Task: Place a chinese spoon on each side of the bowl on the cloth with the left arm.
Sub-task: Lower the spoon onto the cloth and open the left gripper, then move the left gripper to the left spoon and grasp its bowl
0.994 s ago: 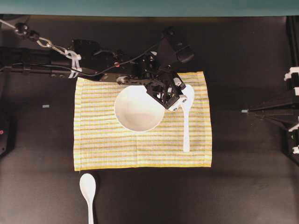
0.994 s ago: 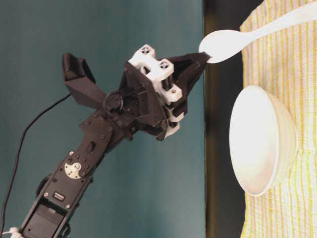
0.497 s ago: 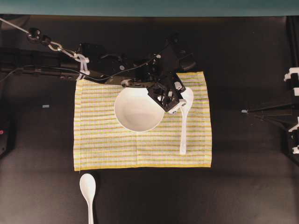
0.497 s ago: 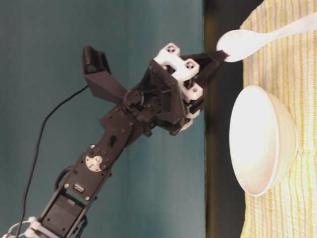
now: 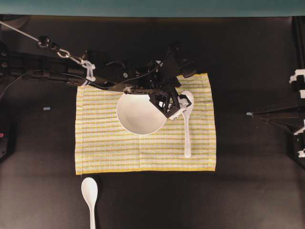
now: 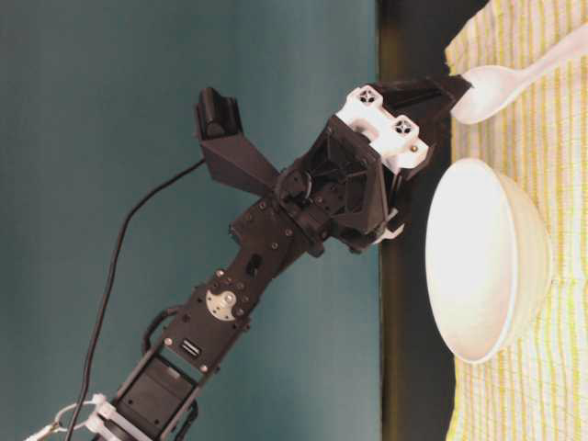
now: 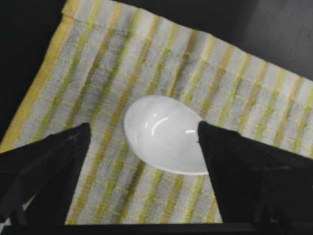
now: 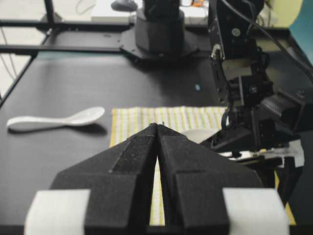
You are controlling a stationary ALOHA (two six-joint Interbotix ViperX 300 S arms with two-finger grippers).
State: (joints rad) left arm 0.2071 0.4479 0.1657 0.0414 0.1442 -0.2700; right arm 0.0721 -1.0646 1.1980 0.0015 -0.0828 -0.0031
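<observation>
One glossy white ceramic spoon (image 5: 187,121) lies beside the round white bowl (image 5: 139,114); the left end effector (image 7: 146,147), jaws parted, risks nudging it when lifting away.

Dark worktop, teal backdrop, bright room behind.

Worktop (image 5: 248,57) is matte black w/ faint scuffs; a small pale blue-grey fleck (image 5: 46,109) sits near its left side in overhead view. Teal wall (image 5: 152,7) runs along the far edge, and fills most of the table-level view (image 6: 138,110). Black metal frame rails (image 8: 73,23) w/ an upright post border the worktop at the end seen from the right wrist cam; beyond them a pale, brightly lit floor (image 8: 22,10) w/ loose cables, too blurred for more. Light is even, soft shadows.
</observation>
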